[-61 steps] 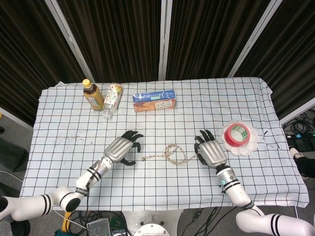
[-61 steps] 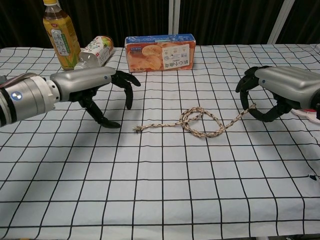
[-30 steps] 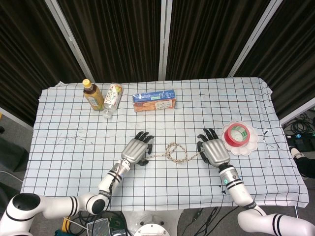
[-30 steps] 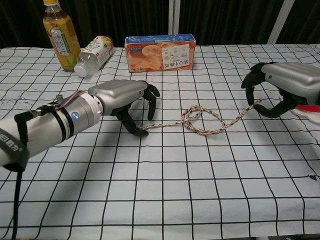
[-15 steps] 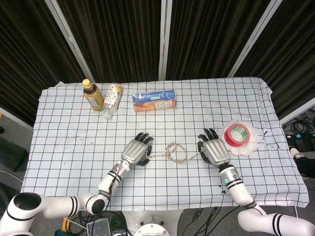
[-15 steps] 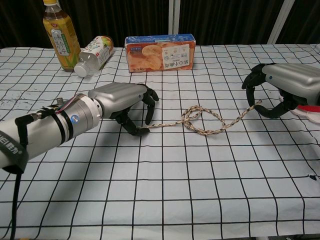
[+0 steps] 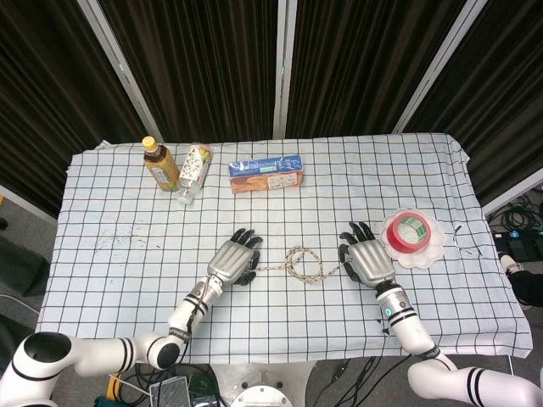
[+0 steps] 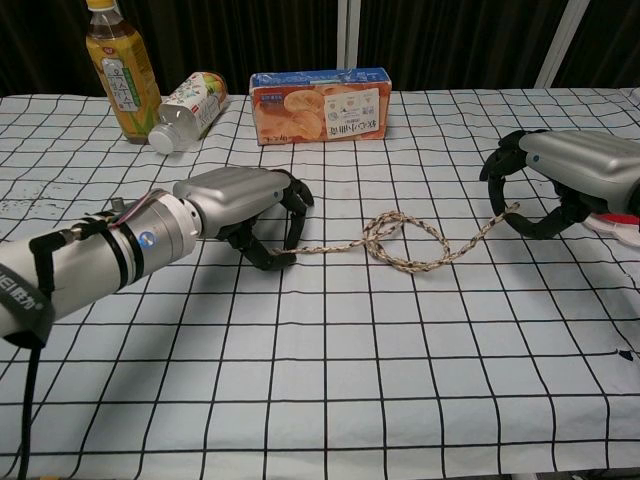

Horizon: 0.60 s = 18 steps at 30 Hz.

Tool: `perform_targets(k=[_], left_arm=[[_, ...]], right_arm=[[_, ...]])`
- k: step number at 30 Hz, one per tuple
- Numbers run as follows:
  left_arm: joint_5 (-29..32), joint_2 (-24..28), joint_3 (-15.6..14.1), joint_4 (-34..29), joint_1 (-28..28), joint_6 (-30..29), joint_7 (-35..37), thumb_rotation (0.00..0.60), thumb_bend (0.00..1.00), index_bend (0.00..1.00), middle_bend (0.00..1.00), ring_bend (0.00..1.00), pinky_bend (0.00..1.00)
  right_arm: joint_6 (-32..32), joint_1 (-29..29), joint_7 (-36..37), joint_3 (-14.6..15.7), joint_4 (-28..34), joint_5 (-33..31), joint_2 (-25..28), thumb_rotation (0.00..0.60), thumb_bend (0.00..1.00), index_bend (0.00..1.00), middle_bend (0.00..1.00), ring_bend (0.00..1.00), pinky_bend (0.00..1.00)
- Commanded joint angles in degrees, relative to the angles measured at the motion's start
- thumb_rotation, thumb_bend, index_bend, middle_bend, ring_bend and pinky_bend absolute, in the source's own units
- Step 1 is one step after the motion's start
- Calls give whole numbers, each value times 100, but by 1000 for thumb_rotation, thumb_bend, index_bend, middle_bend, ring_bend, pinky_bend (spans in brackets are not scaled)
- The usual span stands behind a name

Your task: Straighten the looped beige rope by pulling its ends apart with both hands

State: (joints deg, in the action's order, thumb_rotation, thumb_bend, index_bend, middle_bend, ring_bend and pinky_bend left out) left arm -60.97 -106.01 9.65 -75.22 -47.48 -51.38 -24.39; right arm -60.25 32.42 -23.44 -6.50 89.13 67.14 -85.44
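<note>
Rope (image 8: 405,243) lies mid-table, its loop not yet pulled out. The left robot hand (image 8: 262,208) at 9 o'clock pinches one end, the right robot hand (image 8: 545,185) at 3 o'clock curls round the other; pulling apart remains

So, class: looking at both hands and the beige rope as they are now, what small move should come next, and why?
Probably the left hand should close its fingers firmly on the left end of the beige rope. Its fingertips sit right at that end, but a firm grip is not clear. The right hand curls around the other end, and the loop lies in the middle, so pulling apart should wait until both ends are held.
</note>
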Motion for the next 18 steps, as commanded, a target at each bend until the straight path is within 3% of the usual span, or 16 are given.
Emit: perform_targets(k=[1,18], left_arm=[[14,-3,-8,7,-2,16,-2,560,351,554,135,0,0],[-98,-36,-15,77,-2,-4,138,594,448,606,179,0,0]], right_arm=[[-4,1,-4,0,0,-1,-5,600,513,639,213,0,0],[-45,-10,-29,11,21,-17,-3,600,514,639,212,0,0]])
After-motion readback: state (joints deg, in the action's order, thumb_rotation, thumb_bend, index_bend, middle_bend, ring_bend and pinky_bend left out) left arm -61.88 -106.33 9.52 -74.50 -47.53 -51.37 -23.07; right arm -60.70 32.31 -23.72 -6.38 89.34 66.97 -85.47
